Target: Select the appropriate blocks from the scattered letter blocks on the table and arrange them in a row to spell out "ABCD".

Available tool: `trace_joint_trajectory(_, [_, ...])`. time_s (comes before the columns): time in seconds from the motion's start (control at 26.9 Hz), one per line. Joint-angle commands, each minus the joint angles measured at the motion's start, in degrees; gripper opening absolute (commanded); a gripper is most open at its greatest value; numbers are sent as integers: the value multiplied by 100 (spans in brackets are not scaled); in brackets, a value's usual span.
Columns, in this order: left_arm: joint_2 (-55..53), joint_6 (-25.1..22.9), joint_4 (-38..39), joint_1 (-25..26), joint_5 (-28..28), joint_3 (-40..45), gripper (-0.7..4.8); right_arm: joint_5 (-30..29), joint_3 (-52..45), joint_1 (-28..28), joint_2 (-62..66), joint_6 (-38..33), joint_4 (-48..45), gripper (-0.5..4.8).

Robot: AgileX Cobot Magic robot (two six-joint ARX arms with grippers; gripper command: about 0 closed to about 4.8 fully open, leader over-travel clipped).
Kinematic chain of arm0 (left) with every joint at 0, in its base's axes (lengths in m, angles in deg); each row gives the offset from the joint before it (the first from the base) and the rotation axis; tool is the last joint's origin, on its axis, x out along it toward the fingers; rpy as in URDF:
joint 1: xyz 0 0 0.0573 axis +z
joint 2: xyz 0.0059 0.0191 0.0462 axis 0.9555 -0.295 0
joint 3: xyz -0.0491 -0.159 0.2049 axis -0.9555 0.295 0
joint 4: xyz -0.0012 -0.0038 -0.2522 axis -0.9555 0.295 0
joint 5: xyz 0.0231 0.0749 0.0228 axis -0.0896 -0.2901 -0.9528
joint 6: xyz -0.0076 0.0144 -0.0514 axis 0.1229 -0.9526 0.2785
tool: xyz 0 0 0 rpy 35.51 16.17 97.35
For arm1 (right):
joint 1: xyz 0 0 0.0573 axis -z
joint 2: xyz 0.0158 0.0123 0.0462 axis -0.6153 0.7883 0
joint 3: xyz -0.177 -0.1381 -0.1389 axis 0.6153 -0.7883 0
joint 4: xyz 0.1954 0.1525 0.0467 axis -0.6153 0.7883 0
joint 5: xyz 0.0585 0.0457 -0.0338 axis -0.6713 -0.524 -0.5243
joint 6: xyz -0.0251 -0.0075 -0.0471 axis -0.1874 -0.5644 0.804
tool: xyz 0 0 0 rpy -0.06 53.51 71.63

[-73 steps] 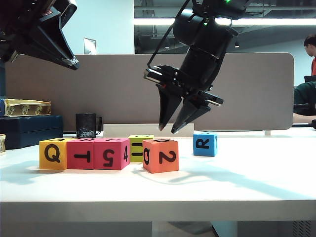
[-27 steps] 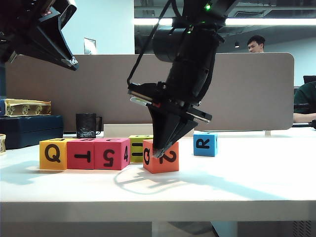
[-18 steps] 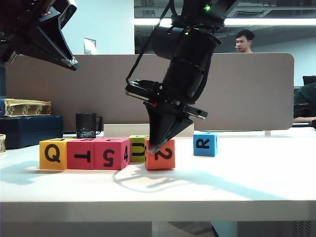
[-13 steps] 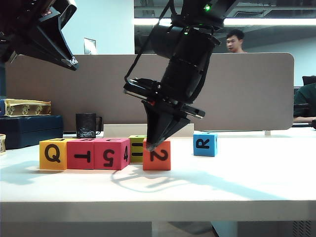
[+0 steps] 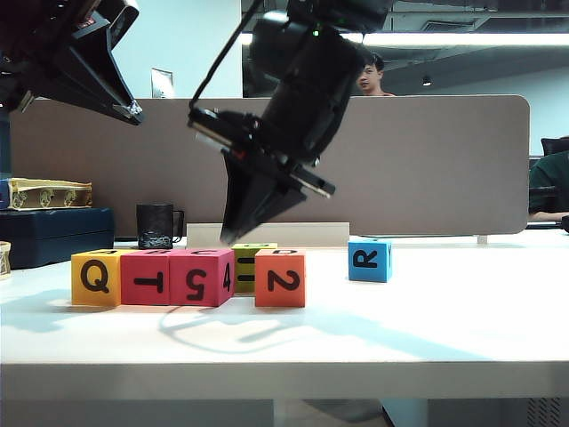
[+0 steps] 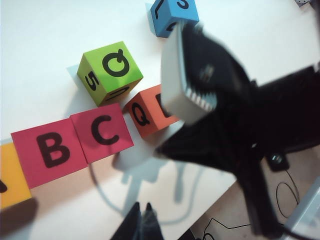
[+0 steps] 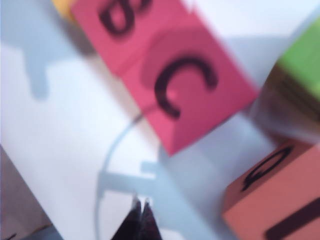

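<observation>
On the white table (image 5: 427, 329) a row runs from the left: yellow Q block (image 5: 94, 277), red T block (image 5: 147, 277), red 5/4 block (image 5: 200, 277). After a small gap comes the orange 2 block (image 5: 280, 278). From above their tops read B (image 6: 47, 150), C (image 6: 102, 132) and, on the orange block (image 6: 145, 112), a letter partly hidden. My right gripper (image 5: 229, 238) hangs shut and empty just above the gap, its tips (image 7: 140, 202) over bare table near the red C block (image 7: 195, 85). My left gripper (image 5: 133, 111) stays high at the left, shut and empty (image 6: 141, 206).
The lime-green block (image 5: 249, 264) stands just behind the gap. The blue R block (image 5: 369, 259) sits apart at the right. A black mug (image 5: 156, 226), a dark box (image 5: 53, 236) and a yellow case (image 5: 44, 192) are at the back left, before a grey partition (image 5: 427, 160).
My shut right gripper came down onto the orange block, nudged it left and turned it square with the row, then rose up and left off it. The left arm has not moved.
</observation>
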Motion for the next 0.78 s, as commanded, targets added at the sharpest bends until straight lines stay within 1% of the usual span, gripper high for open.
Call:
trace_joint_trajectory(0.04, [76, 0, -52, -4, 39, -20, -6, 529, 223, 111, -44, 46, 173, -1])
trace_joint_trajectory(0.11, [155, 0, -52, -4, 37, -31, -6, 706, 282, 184, -44, 90, 275, -1])
trace_joint_trajectory(0.22, [310, -2, -50, -4, 22, -116, -6, 715, 286, 361, -50, 142, 365, -1])
trace_joint_trajectory(0.37, [498, -2, 11, -4, -160, -372, -6, 719, 284, 612, -50, 142, 529, -1])
trace_joint_trajectory(0.48, [566, 0, 240, -4, -444, -647, -6, 802, 278, 737, -48, 144, 627, -1])
trace_joint_trajectory(0.63, [577, -7, 765, -4, -907, -1113, -6, 861, 271, 789, -15, 149, 632, -1])
trace_joint_trajectory(0.78, [614, -7, 892, -4, -955, -1292, -6, 863, 271, 791, 50, 149, 581, -1])
